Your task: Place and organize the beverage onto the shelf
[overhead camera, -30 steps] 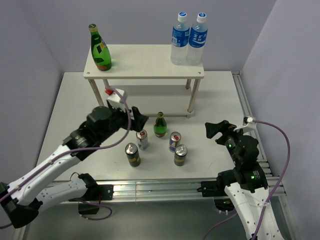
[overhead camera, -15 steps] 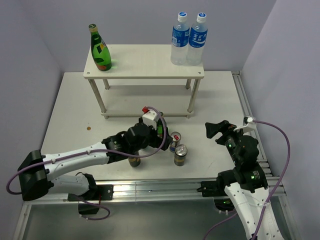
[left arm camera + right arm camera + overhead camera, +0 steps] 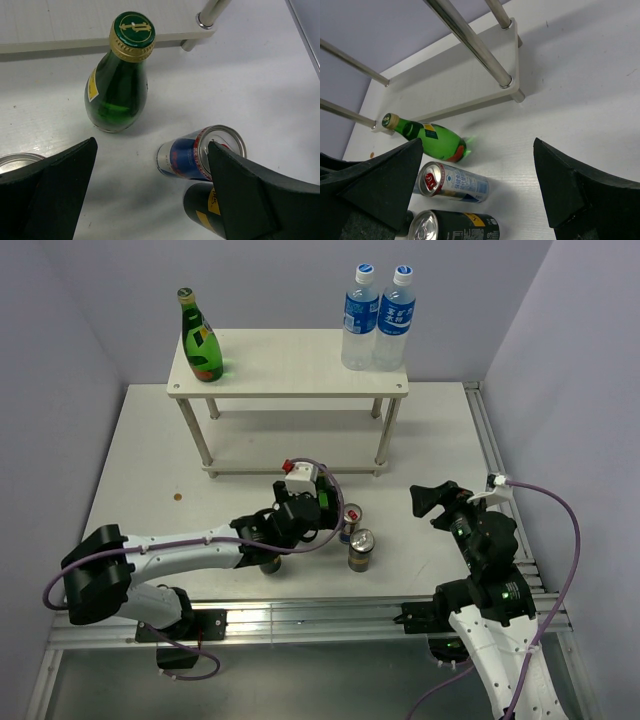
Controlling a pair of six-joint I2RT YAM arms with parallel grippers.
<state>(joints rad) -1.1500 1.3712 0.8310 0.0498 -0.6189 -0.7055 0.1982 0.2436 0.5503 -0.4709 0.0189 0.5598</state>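
Note:
One green bottle (image 3: pixel 201 340) stands on the left of the shelf's cream top board (image 3: pixel 290 362). The second green bottle (image 3: pixel 120 85) stands on the table in front of the shelf, also showing in the right wrist view (image 3: pixel 427 137). My left gripper (image 3: pixel 325 512) is open just short of it, its jaws wide apart (image 3: pixel 150 165). A silver can (image 3: pixel 349 523) and a dark can (image 3: pixel 360 550) stand right of it. Another dark can (image 3: pixel 268 562) sits under my left arm. A can top (image 3: pixel 17 160) shows by the left jaw. My right gripper (image 3: pixel 432 502) is open and empty at the right.
Two clear water bottles with blue labels (image 3: pixel 377 318) stand on the right of the top board. The shelf's lower board (image 3: pixel 455 90) and thin metal legs (image 3: pixel 385 440) are just behind the drinks. A metal rail (image 3: pixel 500 490) runs along the table's right edge.
My left arm has swung from the left to the centre and dropped low, bringing its open gripper up to the green bottle on the table. The right arm has not moved.

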